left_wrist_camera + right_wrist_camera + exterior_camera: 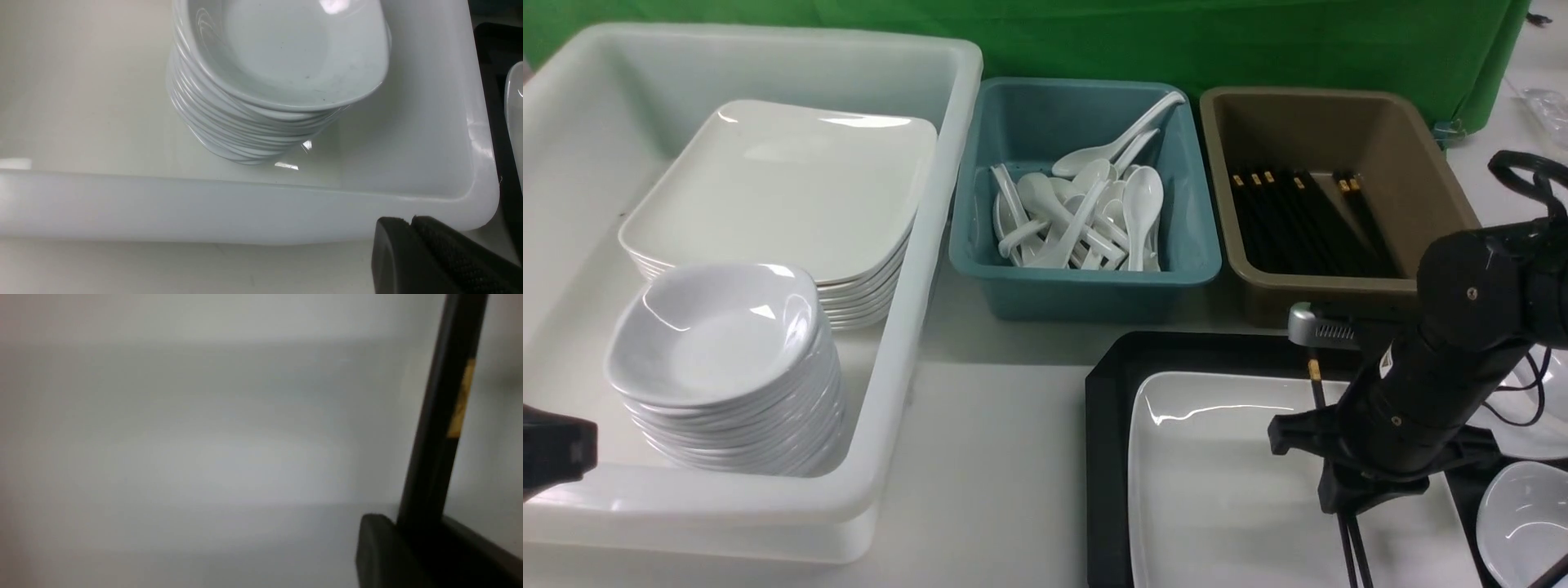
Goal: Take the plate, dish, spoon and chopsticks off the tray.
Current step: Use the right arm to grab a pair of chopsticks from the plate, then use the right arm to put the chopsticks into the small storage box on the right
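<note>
The black tray (pixel 1107 425) lies at the front right, with the large white plate (pixel 1217 474) on it. The black chopsticks (pixel 1315 384) lie across that plate, gold bands toward the tubs. My right gripper (pixel 1342 500) is down on the plate. In the right wrist view it (pixel 421 522) is shut on the chopsticks (pixel 441 416), which stick out from between the fingers. A small white dish (pixel 1523 518) sits on the tray's right end. The spoon is hidden. My left gripper (pixel 556 449) rests at the white tub's front left, and the left wrist view shows it (pixel 412 222) shut and empty.
A big white tub (pixel 947 73) holds a stack of square plates (pixel 784 188) and a stack of small dishes (pixel 719 343). Behind the tray stand a teal tub (pixel 1086 286) full of spoons and a brown tub (pixel 1421 163) with chopsticks. My right arm (pixel 1462 343) hangs over the tray.
</note>
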`<action>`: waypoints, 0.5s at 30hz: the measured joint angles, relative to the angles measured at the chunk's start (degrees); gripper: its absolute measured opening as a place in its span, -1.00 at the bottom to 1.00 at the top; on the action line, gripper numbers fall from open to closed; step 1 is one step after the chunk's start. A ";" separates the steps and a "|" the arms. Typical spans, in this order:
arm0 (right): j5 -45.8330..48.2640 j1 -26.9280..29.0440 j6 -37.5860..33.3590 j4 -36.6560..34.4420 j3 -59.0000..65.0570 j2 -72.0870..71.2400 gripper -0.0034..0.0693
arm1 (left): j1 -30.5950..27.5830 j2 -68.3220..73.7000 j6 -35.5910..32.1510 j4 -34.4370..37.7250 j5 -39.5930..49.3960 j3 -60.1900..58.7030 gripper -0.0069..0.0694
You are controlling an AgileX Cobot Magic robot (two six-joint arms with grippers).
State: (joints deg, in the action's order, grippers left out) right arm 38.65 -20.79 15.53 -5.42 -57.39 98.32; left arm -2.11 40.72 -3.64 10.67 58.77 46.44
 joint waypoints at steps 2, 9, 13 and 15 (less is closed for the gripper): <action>1.16 0.00 -0.60 -0.26 0.00 -2.85 -0.52 | 0.00 0.00 -0.08 0.00 0.00 0.00 -0.77; 3.15 -1.56 -3.05 -1.00 -1.12 -13.69 -0.52 | 0.00 0.00 -0.14 0.18 -0.19 0.00 -0.77; 2.52 2.40 -6.00 -1.00 -10.72 -14.81 -0.52 | 0.00 0.00 -0.20 0.50 -0.19 0.00 -0.77; 2.10 5.71 -7.17 -1.00 -18.08 -12.51 -0.52 | 0.00 0.00 -0.25 0.62 -0.26 0.00 -0.77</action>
State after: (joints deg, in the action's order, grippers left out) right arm 40.75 -15.08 8.36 -6.42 -75.47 85.81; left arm -2.11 40.72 -3.89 11.28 58.52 46.44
